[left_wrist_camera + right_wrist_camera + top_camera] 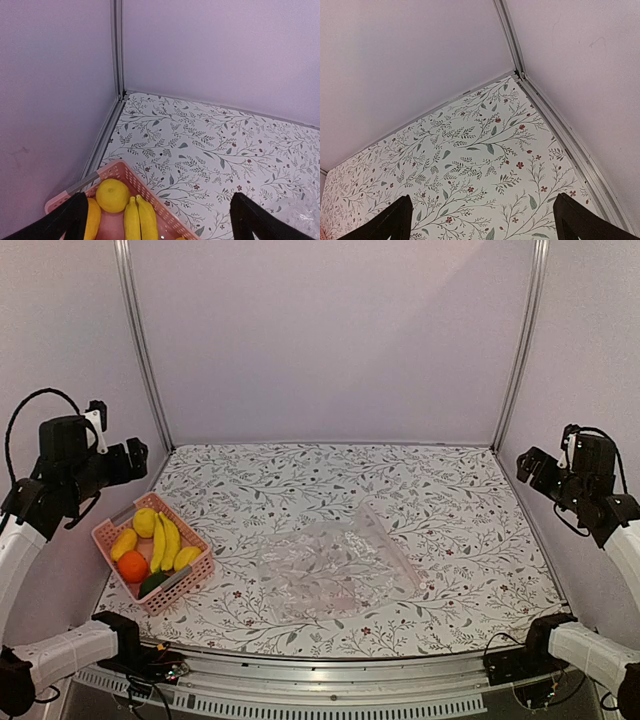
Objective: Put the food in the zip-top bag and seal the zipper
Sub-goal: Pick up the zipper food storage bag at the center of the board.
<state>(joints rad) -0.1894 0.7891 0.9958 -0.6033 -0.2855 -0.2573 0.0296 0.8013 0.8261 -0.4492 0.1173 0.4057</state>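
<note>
Overhead, both arms hang raised at the sides — left pincer point(137, 457) and right pincer point(527, 464) released.

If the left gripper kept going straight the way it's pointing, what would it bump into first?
Probably the flowered table, just past the pink basket of fruit. The open left gripper aims down at bare tabletop, though depth is hard to judge.

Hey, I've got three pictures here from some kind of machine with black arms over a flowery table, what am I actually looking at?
Two robot arms stand at a table's near edge. The overhead view shows both: the left gripper and right gripper, raised, open and empty. The other two pictures come from cameras on each wrist, looking past their own dark fingers. On the flowered table sit a pink basket holding toy fruit, including bananas and an orange, and a clear zip-top bag lying flat beside it. Nothing is held.
</note>
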